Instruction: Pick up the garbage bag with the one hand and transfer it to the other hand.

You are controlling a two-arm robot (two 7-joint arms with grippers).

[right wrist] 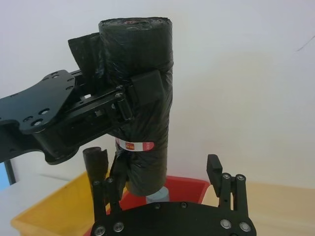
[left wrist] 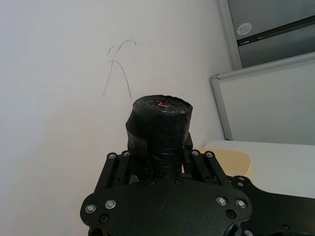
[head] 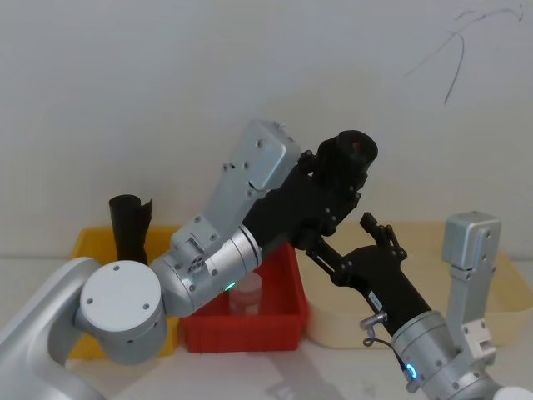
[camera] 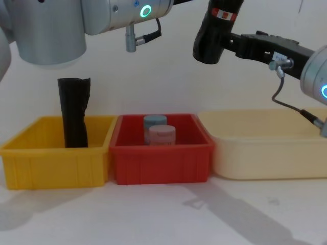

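1. Left gripper (head: 333, 187), green ring light: clamped on the bag (right wrist: 140, 59), with its pads on the upper half. It is raised well above the red bin (camera: 161, 163).
2. Right gripper (right wrist: 158, 179), blue ring light: jaws spread wide, straddling the bag's lower end below the label band (right wrist: 135, 145). Neither finger visibly presses on it yet.
3. Bag: a tight roll of black plastic, held near upright in the air before the wall, between both grippers. Its bottom end hangs free.
4. Handling, as judged: light. Firm as a roll, though the outer film looks yielding where the left pads bear on it. The glossy surface is probably slippery, and a loose flap near the top could snag. Not fragile.
5. Hold point, as judged: the bare stretch below the band, square across the roll and clear of the left fingers. A grip too near the end risks slipping off.
6. Stage, as judged: pick-up done, handover pending. The right gripper has to close before the left lets go.
7. Also present: spare roll (camera: 73, 112) standing in the yellow bin (camera: 51, 163).
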